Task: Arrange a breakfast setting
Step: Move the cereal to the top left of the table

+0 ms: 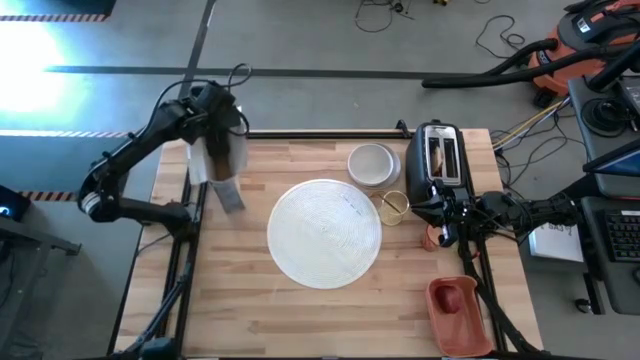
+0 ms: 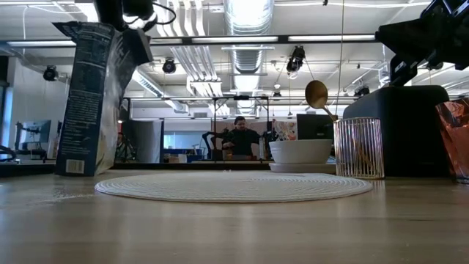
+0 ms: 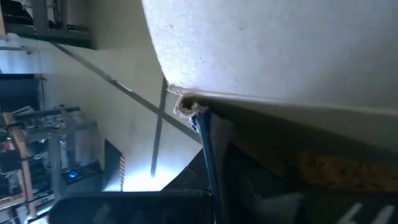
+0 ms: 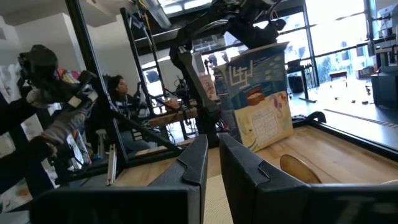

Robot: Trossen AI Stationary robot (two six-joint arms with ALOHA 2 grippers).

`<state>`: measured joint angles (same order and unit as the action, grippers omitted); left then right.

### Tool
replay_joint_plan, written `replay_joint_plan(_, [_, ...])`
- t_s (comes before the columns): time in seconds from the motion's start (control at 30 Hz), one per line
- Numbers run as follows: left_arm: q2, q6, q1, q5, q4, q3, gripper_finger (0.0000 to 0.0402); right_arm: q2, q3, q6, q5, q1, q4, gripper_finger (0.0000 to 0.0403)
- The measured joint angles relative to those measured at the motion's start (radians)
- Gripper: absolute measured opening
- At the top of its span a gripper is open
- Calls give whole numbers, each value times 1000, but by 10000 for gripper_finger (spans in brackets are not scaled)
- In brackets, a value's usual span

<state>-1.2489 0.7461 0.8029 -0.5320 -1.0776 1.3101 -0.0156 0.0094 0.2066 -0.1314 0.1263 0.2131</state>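
The left pincer (image 1: 212, 118) grips the top of a cereal box (image 1: 222, 160) standing at the desk's (image 1: 250, 310) far left corner. The right pincer (image 1: 447, 232), closed on nothing visible, hovers beside the black toaster (image 1: 437, 165) near the right edge.

Placemat (image 1: 324, 233) at the table (image 1: 250, 310) centre. Behind it to the right, the bowl (image 1: 371, 165); right of the bowl, a toaster (image 1: 438, 165). Glass (image 1: 394, 208) holding the spoon (image 2: 318, 96) between placemat and toaster. A carton (image 1: 222, 160) stands at the table's rear left.
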Motion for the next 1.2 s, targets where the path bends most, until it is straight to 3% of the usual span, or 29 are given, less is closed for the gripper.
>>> replay_joint_plan(0.23, [-33,122,41,0,22,4,0,0,0,0,0,0,0,34])
replay_joint_plan(0.47, [-37,263,57,-10,145,4,0,0,0,0,0,0,0,34])
replay_joint_plan(1.03, [-58,240,64,80,171,-13,0,0,0,0,0,0,0,34])
replay_joint_plan(1.2, [-68,202,66,97,180,-13,23,0,0,0,0,0,0,34])
